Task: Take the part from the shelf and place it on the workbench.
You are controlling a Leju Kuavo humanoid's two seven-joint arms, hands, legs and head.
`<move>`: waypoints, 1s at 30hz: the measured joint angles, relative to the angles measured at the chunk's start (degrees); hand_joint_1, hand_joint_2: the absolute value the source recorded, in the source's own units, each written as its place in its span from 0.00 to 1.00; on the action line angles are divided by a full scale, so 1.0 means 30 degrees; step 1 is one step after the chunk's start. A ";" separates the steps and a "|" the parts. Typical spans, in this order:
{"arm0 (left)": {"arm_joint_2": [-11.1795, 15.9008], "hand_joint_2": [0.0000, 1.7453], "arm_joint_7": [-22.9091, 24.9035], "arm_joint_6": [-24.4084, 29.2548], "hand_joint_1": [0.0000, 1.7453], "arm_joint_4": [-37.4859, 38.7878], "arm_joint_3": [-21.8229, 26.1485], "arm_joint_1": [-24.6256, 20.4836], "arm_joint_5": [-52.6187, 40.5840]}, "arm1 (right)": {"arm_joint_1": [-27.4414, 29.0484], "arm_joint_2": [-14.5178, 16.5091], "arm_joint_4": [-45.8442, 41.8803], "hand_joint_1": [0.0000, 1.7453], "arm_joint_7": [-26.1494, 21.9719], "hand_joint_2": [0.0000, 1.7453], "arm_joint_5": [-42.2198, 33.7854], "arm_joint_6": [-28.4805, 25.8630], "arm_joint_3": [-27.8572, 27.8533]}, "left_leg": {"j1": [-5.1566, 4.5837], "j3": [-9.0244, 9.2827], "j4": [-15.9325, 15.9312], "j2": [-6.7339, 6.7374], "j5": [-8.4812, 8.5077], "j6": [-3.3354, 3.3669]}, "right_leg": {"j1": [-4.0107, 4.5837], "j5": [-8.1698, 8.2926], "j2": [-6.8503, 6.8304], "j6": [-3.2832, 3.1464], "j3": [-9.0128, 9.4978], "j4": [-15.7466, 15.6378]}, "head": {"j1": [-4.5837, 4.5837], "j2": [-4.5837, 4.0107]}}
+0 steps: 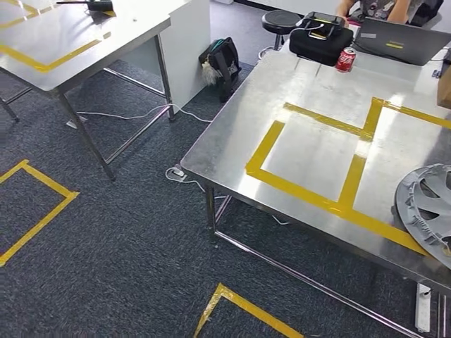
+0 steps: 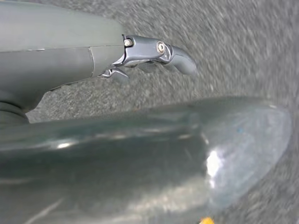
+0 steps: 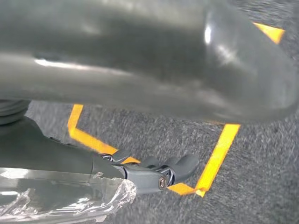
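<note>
- The part, a grey plastic wheel cover with spokes (image 1: pixel 425 208), lies flat on the steel table (image 1: pixel 234 151) at its near right edge, partly cut off by the picture border, inside a yellow tape rectangle (image 1: pixel 354 179).
- Handling, as a judgement: it looks light, thin and fairly stiff, broad for its weight, with a smooth slippery face. The rim or an opening between spokes seems the safest hold, and a hard squeeze could crack it.
- The left hand (image 2: pixel 155 53) hangs over grey carpet with its dark fingers lying out fairly straight and apart, and it holds nothing.
- The right hand (image 3: pixel 159 170) hangs over carpet marked with yellow tape, its fingers stretched out. Crinkled clear plastic wrap (image 3: pixel 63 198) sits beside the wrist, but whether the hand grips it cannot be told.
- Counts in the head view: 1 wheel cover, 2 steel tables, 1 red drink can (image 1: pixel 345 60), 1 black case (image 1: pixel 320 39), 1 grey laptop (image 1: pixel 402 39), 1 black stool (image 1: pixel 280 21), 1 dark bag on the floor (image 1: pixel 222 62).
- A person sits at the far side of the table, mostly out of frame.
</note>
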 joint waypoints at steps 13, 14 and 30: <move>-0.0155 0.00 0.0166 -0.0180 0.00 -0.0027 0.0027 0.0212 0.0543 | -0.0344 -0.0339 0.0788 0.00 0.0288 0.00 0.1282 0.0211 0.0911 | -0.0204 -0.2835 0.0027 -0.2342 0.2509 -0.0569 | 0.0536 0.0374 0.1425 -0.1285 0.3750 -0.3405 | 0.0078 0.0000; -0.0166 0.00 0.0179 -0.0226 0.00 -0.0029 0.0031 0.0251 0.0565 | -0.0331 -0.0348 0.0814 0.00 0.0271 0.00 0.1395 0.0229 0.0983 | -0.0206 -0.3091 0.0620 -0.1881 0.1700 -0.0633 | 0.0496 0.0656 0.1127 -0.1380 0.3488 -0.3446 | 0.0010 0.0000; -0.0437 0.00 -0.0087 -0.0778 0.00 -0.0122 0.0051 0.0205 0.0975 | -0.0210 -0.0555 0.1135 0.00 0.0224 0.00 0.2517 0.0193 0.2004 | 0.0051 0.0391 -0.0083 0.0386 -0.0206 -0.0089 | 0.0086 0.0877 -0.0552 -0.0111 -0.0133 -0.0633 | -0.0006 0.0000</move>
